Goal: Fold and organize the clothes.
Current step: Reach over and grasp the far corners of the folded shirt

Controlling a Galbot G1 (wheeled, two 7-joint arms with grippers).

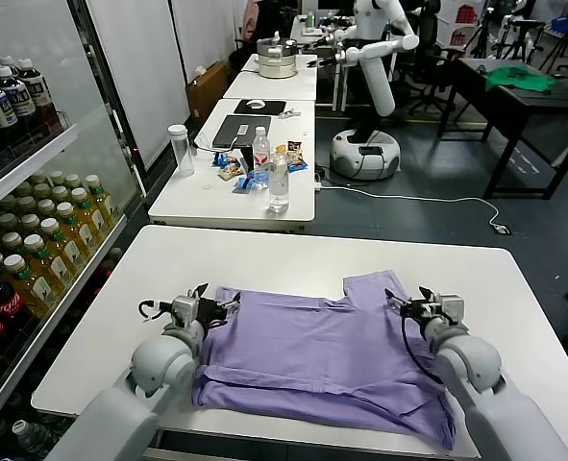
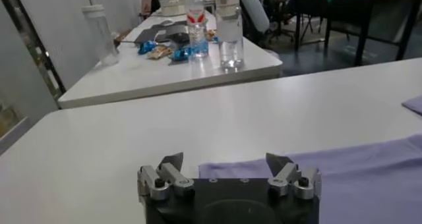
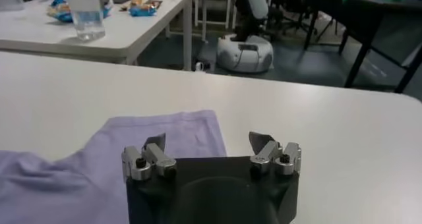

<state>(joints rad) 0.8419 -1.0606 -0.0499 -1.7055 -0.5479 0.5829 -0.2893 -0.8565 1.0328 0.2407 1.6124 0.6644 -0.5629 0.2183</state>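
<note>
Lavender T-shirt spread flat on white table, left gripper positioned at shirt's left edge, jaws wide apart, nothing held, right gripper positioned at shirt's right sleeve, jaws parted, nothing gripped

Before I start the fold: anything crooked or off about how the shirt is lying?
Yes. The lavender T-shirt lies askew on the white table, rumpled, with only one sleeve showing, near the right gripper. Left gripper sits at its opposite corner.

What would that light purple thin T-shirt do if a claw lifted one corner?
The light purple thin T-shirt would probably droop limply: it lies flat with soft wrinkles. It looks light, so pushing may bunch it on the smooth white table. Both open grippers, left and right, hold nothing.
</note>
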